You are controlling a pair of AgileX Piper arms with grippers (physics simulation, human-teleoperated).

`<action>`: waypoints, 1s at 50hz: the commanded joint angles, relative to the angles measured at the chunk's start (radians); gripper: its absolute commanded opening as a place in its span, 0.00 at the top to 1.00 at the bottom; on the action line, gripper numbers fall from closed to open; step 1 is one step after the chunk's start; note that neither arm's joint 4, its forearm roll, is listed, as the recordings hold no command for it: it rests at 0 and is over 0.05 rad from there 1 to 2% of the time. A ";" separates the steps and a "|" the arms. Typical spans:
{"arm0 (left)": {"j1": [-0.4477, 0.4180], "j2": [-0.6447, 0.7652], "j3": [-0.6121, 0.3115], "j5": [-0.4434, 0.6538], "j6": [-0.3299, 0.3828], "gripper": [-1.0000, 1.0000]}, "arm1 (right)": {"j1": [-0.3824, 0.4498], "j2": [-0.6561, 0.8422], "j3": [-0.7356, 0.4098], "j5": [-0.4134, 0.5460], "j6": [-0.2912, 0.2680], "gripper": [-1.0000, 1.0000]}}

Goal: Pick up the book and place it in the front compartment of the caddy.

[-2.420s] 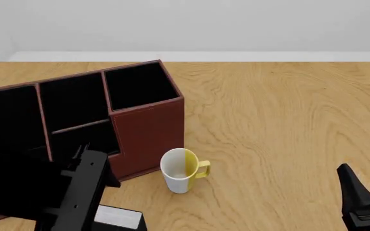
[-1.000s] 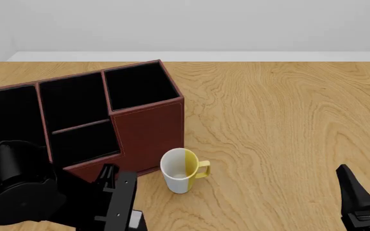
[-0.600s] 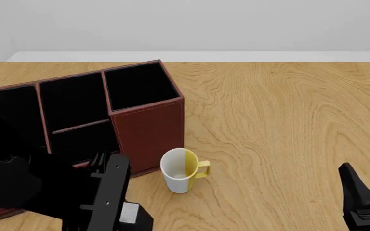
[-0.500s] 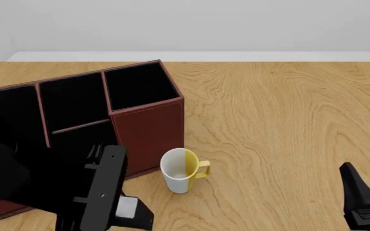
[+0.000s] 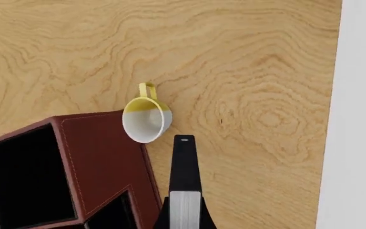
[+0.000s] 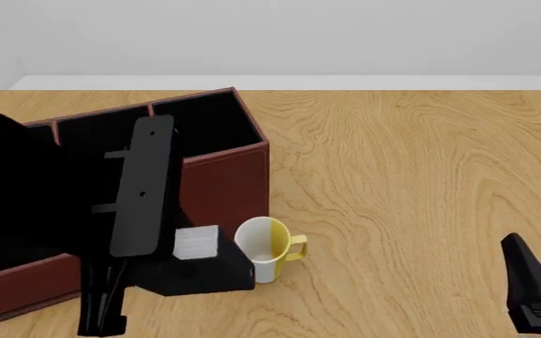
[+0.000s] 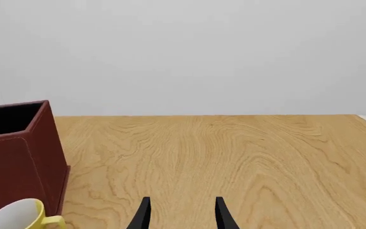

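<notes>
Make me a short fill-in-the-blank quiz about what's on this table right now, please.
1. The mug is white and ____.
2. The left end effector is shut on the ____.
3. The caddy is lined in ____ inside.
4. The right end effector holds ____.

Missing words: yellow; book; black; nothing

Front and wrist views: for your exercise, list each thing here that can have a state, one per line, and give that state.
book: lifted off the table, gripped by the left gripper.
left gripper: shut on the book, raised in front of the caddy.
right gripper: open, holding nothing, low over the table.
caddy: upright on the table; visible cells look empty.
mug: upright, beside the caddy, looks empty.
</notes>
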 commanded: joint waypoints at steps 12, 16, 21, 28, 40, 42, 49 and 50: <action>0.056 0.020 -0.103 0.007 0.002 1.00 | 0.003 -0.001 -0.011 0.001 0.046 0.00; 0.094 0.006 -0.116 0.007 0.048 1.00 | 0.003 -0.001 -0.011 0.000 0.049 0.00; 0.153 -0.015 -0.128 0.007 0.107 1.00 | 0.003 -0.001 -0.014 0.000 0.055 0.00; 0.231 -0.047 -0.138 0.007 0.197 1.00 | -0.001 -0.001 -0.017 -0.001 0.062 0.00; 0.400 -0.082 -0.150 0.007 0.335 1.00 | -0.003 -0.001 -0.017 -0.003 0.074 0.00; 0.406 -0.081 -0.159 0.007 0.346 1.00 | -0.003 -0.001 -0.016 -0.003 0.075 0.00; 0.456 -0.074 -0.223 0.007 0.417 1.00 | -0.004 -0.001 -0.017 -0.003 0.081 0.00; 0.460 -0.072 -0.229 0.007 0.422 1.00 | -0.004 -0.001 -0.018 -0.003 0.082 0.00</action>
